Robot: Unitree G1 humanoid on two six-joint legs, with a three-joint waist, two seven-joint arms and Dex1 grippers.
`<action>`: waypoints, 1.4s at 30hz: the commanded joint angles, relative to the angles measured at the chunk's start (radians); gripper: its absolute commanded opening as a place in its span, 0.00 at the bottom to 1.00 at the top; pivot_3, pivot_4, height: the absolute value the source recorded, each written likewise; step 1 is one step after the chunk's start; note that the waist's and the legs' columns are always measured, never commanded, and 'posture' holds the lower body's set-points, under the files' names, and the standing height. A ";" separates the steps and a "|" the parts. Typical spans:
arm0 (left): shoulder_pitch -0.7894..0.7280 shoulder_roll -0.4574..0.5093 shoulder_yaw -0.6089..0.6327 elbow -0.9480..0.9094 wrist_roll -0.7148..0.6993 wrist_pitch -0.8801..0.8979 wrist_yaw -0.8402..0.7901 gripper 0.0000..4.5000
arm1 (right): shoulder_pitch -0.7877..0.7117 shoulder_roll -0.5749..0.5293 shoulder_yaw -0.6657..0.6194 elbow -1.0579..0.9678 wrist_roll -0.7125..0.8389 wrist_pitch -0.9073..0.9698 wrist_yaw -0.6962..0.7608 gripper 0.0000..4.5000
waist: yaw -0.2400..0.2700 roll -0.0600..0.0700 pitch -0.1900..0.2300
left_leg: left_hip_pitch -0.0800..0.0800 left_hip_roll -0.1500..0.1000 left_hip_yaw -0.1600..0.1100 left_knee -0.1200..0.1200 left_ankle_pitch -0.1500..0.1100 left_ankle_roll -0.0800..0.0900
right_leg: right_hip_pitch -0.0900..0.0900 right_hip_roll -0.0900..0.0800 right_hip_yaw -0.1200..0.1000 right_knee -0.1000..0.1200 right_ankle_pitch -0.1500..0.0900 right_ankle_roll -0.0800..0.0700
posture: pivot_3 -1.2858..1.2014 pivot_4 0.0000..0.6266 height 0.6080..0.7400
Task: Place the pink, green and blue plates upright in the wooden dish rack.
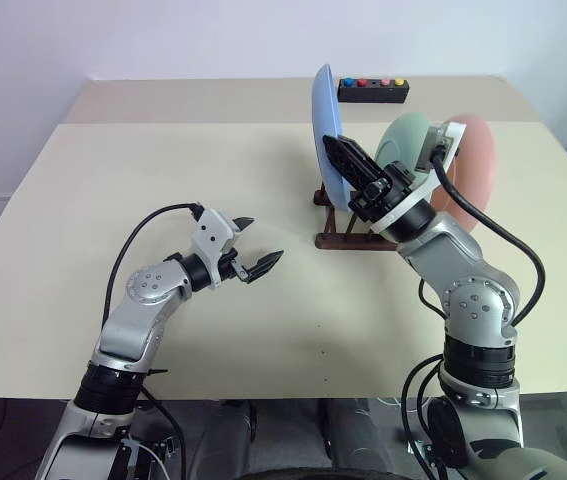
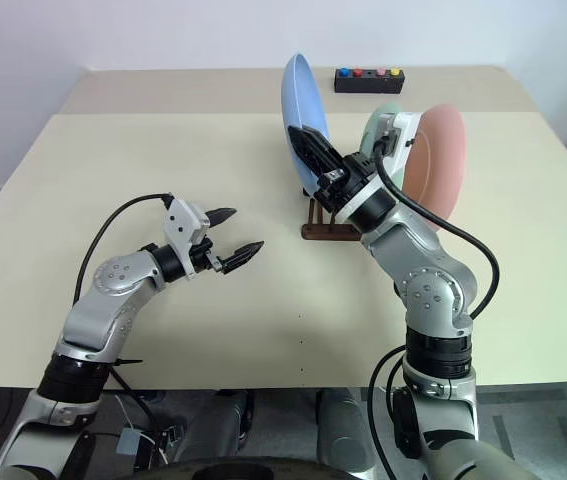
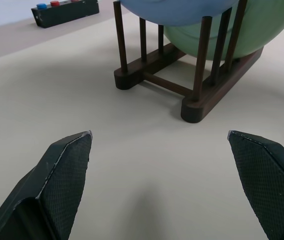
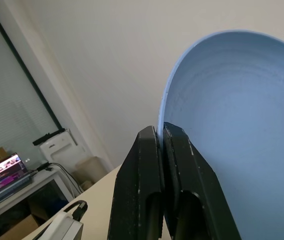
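I am holding my left gripper (image 1: 260, 243) low and about level over the worktop (image 1: 83, 220), pointing forward and to my right, its fingers (image 3: 64, 172) standing wide apart with nothing between them. My left elbow is bending out to the side. My right arm is reaching up and forward, wrist angled upward and to my left, and my right gripper (image 4: 161, 131) is pinching the blue plate's (image 4: 232, 115) rim.

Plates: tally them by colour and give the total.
Blue plate: 1
Green plate: 1
Pink plate: 1
Total: 3
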 commanded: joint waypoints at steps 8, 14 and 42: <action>-0.014 -0.005 0.015 -0.034 0.010 -0.024 0.007 1.00 | 0.012 0.004 -0.016 -0.013 0.024 -0.006 -0.010 0.64 | 0.000 0.000 0.000 | 0.000 0.000 0.000 0.000 0.000 0.000 | 0.000 0.000 0.000 0.000 0.000 0.000 | 0.52 0.24 1.00; -0.015 -0.006 0.016 -0.030 0.011 -0.026 0.007 1.00 | 0.015 0.000 -0.015 -0.024 0.017 -0.012 -0.010 0.99 | 0.000 0.000 0.000 | 0.000 0.000 0.000 -0.001 0.000 0.000 | 0.000 0.000 0.000 0.000 0.000 0.000 | 0.52 0.24 1.00; -0.020 -0.015 0.009 -0.024 0.018 -0.027 0.018 1.00 | 0.041 -0.057 -0.037 -0.063 -0.048 -0.026 -0.086 0.99 | 0.000 0.000 0.000 | 0.000 0.000 0.000 -0.001 0.000 0.000 | 0.000 0.000 0.000 0.000 0.000 0.000 | 0.52 0.24 1.00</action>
